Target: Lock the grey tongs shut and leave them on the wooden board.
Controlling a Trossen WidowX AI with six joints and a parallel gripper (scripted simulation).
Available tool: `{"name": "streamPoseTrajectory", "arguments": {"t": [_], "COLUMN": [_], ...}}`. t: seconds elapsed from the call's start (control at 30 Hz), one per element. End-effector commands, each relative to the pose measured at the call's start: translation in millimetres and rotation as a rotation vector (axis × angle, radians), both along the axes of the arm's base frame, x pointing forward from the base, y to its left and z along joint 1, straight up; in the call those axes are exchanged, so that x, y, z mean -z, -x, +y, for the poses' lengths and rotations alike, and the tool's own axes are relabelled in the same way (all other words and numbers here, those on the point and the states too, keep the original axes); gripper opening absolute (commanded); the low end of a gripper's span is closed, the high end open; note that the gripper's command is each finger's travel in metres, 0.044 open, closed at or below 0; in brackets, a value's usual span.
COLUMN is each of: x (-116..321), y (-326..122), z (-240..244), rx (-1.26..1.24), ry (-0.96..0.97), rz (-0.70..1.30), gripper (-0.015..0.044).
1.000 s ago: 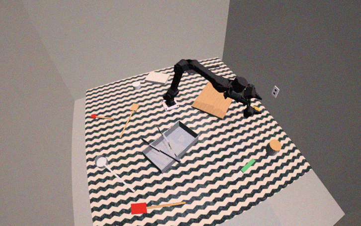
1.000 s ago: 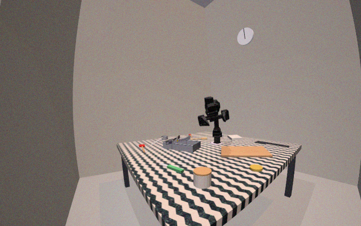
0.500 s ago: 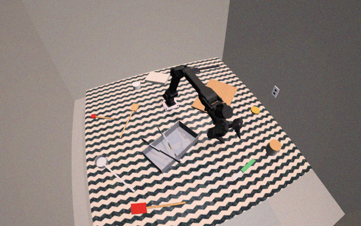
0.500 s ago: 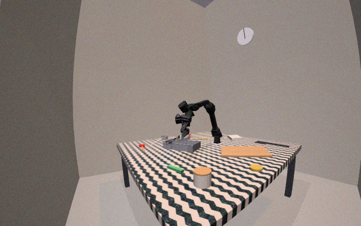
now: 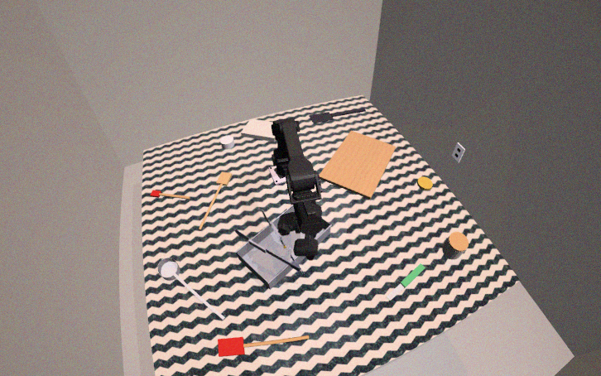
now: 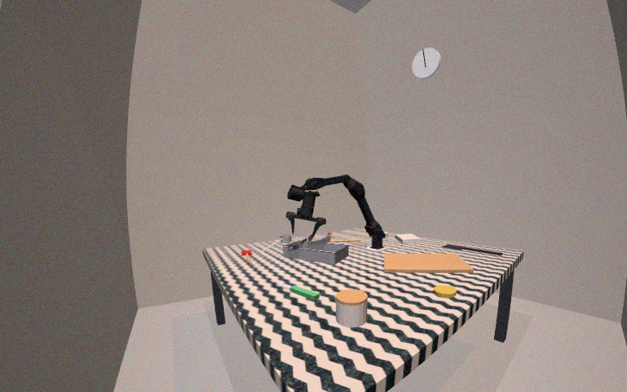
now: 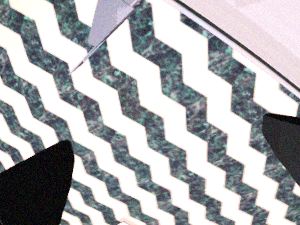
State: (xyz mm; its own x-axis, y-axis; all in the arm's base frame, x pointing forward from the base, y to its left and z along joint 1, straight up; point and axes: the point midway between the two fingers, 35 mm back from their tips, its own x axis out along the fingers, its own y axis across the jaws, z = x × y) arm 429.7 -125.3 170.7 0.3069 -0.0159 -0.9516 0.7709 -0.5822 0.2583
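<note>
The grey tongs [image 5: 250,240] lie open across the roasting tin [image 5: 259,262] [image 6: 323,256], their two arms spread apart and reaching over its left side. In the wrist view, part of the tongs [image 7: 106,21] shows at the top left, and the tin [image 7: 270,34] fills the top right corner. My gripper [image 6: 301,236] [image 7: 166,130] is open and empty, pointing down above the tin and tongs. In the top view the arm hides its fingertips and the tin's far end. The wooden board [image 5: 358,164] [image 6: 425,263] lies flat beside the arm's base with nothing on it.
A yellow disc [image 5: 425,182] [image 6: 445,291], a wooden-lidded jar [image 5: 458,243] [image 6: 351,309] and a green-handled tool [image 5: 412,275] [image 6: 304,292] lie to the right. A ladle [image 5: 168,268], a wooden spatula [image 5: 223,178] and red-headed tools [image 5: 230,346] [image 5: 155,193] lie around the left and front.
</note>
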Motion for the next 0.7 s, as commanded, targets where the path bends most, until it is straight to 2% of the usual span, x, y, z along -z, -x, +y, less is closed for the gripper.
{"name": "streamPoseTrajectory", "arguments": {"t": [0.0, 0.07, 0.13, 0.67], "x": [4.0, 3.5, 3.1, 2.7], "y": [53.9, 73.1, 79.9, 80.6], "z": [-52.1, -65.8, -70.3, -83.1], "rx": [0.486, 0.640, 0.695, 0.695], "ry": [-0.090, -0.111, -0.118, -0.117], "rz": [0.179, 0.234, 0.253, 0.252], "gripper": [0.0440, 0.0440, 0.0440, 0.0440]}}
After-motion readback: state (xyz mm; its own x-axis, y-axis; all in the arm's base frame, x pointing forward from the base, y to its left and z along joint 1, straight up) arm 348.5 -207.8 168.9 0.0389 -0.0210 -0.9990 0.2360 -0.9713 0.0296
